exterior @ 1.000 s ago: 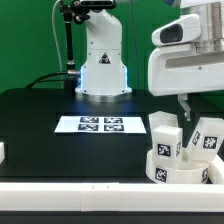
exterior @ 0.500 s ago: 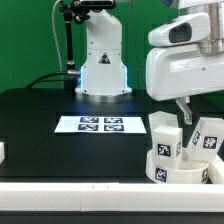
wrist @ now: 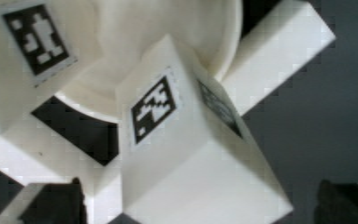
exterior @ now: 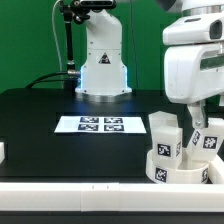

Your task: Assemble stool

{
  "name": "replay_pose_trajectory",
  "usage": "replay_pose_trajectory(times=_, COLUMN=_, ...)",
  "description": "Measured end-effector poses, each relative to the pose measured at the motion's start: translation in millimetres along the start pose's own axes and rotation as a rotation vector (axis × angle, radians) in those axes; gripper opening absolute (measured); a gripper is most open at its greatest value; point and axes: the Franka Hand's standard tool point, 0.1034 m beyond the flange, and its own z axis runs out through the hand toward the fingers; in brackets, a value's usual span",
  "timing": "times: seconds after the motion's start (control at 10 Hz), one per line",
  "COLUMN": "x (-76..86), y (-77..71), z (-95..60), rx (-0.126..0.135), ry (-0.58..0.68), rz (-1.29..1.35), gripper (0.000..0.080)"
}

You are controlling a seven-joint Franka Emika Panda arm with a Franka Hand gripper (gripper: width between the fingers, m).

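Jaws [exterior: 202,112] spread wide, gripping nothing, hovering at right of frame above the stool parts.

Grouped at lower right on the black counter [exterior: 40,120]: white plastic round disc seat [exterior: 178,168], with tagged short white block legs [exterior: 165,135] on it. At centre, flat on the counter: the marker board [exterior: 100,125].

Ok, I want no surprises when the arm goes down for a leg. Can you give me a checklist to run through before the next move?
1. Gripper open: ok.
2. Gripper empty: ok, nothing held in the jaws.
3. Gripper above the stool parts: ok, over the legs.
4. Seat in view: ok, at the exterior view's right.
5. Which leg it is lined up with: the tilted one at the exterior view's far right.
6. Marker board uncovered: ok.
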Motion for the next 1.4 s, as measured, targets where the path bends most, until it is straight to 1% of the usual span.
replay_pose_trajectory(times=0.1, x=-0.1, y=0.2, z=0.0, rx=0.0, ry=0.0, rz=-0.023, gripper=0.0649)
replay_pose_trajectory(times=0.3, x=-3.1, y=0.7, z=4.4, rx=-0.012, ry=-0.021, rz=-0.238, gripper=0.0649)
replay_pose_trajectory(times=0.4, x=-3.6, y=1.4, z=6.7, rx=-0.02, ry=-0.039, rz=-0.388, gripper=0.0649)
replay_pose_trajectory(times=0.6, x=-6.1, y=3.5, z=9.8, rx=-0.025, ry=-0.058, rz=-0.534, gripper=0.0649)
replay_pose_trajectory(times=0.8, x=-9.7, y=5.7, z=11.0, rx=-0.028, ry=-0.071, rz=-0.649, gripper=0.0649)
replay_pose_trajectory(times=0.9, x=-10.5, y=6.2, z=11.7, rx=-0.028, ry=-0.073, rz=-0.648, gripper=0.0649)
replay_pose_trajectory(times=1.0, x=-11.0, y=6.2, z=12.3, rx=-0.027, ry=-0.074, rz=-0.646, gripper=0.0552)
replay_pose_trajectory(times=1.1, x=-11.2, y=6.5, z=12.3, rx=-0.027, ry=-0.074, rz=-0.646, gripper=0.0403)
replay_pose_trajectory(times=1.2, x=-11.2, y=6.7, z=12.2, rx=-0.028, ry=-0.074, rz=-0.646, gripper=0.0403)
replay_pose_trajectory(times=1.3, x=-11.3, y=6.8, z=12.2, rx=-0.028, ry=-0.074, rz=-0.645, gripper=0.0338)
replay_pose_trajectory(times=1.4, x=-11.3, y=6.9, z=12.2, rx=-0.028, ry=-0.074, rz=-0.639, gripper=0.0338)
